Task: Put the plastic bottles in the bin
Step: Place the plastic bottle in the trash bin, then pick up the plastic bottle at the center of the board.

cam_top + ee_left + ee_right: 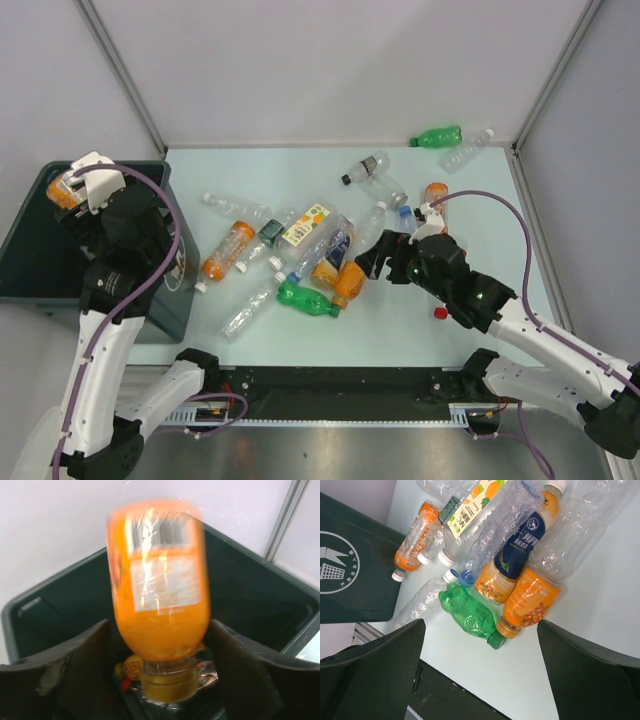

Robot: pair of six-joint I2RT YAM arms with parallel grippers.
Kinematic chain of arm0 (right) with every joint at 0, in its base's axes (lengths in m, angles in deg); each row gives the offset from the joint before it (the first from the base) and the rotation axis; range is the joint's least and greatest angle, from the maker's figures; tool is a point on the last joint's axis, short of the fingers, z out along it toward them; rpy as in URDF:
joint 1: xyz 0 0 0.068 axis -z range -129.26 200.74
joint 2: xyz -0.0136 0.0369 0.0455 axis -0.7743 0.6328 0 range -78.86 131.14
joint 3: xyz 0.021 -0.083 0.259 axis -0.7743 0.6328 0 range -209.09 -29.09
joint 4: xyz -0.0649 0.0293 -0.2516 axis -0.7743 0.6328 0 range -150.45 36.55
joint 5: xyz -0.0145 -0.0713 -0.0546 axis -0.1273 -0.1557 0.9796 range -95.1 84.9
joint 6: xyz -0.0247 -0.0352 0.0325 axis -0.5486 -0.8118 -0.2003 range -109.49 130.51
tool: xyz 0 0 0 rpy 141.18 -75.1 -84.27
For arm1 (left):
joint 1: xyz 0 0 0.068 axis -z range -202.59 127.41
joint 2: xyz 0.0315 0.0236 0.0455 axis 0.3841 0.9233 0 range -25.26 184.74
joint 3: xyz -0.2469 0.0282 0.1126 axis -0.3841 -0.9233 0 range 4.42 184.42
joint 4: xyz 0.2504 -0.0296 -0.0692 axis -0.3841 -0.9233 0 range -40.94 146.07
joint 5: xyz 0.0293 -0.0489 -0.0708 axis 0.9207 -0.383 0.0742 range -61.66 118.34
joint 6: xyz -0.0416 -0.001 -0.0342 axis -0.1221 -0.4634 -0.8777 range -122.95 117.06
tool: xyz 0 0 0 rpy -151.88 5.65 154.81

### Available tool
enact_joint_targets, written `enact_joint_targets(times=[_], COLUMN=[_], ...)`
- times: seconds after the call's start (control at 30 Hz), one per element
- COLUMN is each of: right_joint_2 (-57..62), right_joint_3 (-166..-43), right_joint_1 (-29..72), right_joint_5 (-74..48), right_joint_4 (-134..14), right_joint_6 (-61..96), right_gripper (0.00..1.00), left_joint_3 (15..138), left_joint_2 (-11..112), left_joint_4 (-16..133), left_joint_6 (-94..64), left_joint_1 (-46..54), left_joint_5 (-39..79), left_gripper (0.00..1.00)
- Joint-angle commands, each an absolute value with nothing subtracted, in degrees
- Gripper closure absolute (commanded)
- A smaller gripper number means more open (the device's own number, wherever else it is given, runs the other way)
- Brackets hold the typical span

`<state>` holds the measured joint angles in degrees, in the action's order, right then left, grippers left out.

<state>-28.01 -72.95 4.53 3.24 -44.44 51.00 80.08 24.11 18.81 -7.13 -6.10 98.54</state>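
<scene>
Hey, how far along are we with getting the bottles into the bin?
Early on. Done: something coloured lies on the bin floor, likely a bottle or two. In hand: an orange bottle, blurred, between the left fingers above the bin; gripped or released, unclear. Left: over a dozen bottles on the table; right fingers open near them.

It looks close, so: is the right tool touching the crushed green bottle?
Apart. Top view: an orange bottle lies between the right tool and the green bottle.

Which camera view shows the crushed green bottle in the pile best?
Right wrist view: the crushed green bottle sits central, close and sharp. Top external shows it small at the pile's near edge. Left wrist misses it.
</scene>
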Motion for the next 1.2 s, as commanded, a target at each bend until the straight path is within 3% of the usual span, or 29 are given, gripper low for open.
enact_joint_targets(times=[0.0, 0.07, 0.37, 0.83, 1.17], right_joint_2=[-27.7, -27.8, -28.1, -26.7, -27.2], right_joint_3=[-75.3, -75.3, -75.3, -75.3, -75.3], right_joint_1=[4.9, 5.0, 5.9, 10.0, 12.1], right_joint_5=[3.2, 3.5, 6.9, 13.0, 13.4], right_joint_4=[-44.7, -44.5, -41.2, -32.2, -29.3], right_joint_6=[51.6, 51.8, 52.2, 57.6, 58.6], right_gripper=[0.00, 0.00, 0.00, 0.00, 0.00], left_joint_3=[80.7, 81.9, 86.2, 82.3, 67.4], left_joint_2=[24.0, 24.3, 24.2, 25.0, 23.3], left_joint_4=[19.7, 17.9, 11.1, 11.8, 17.4], left_joint_6=[-7.5, -8.5, -11.1, -9.4, -22.8], left_joint_1=[-7.0, -7.0, -7.0, -5.7, 7.9], left_joint_5=[100.6, 99.5, 87.6, 29.2, 31.8], left_gripper=[0.06, 0.00, 0.00, 0.00, 0.00])
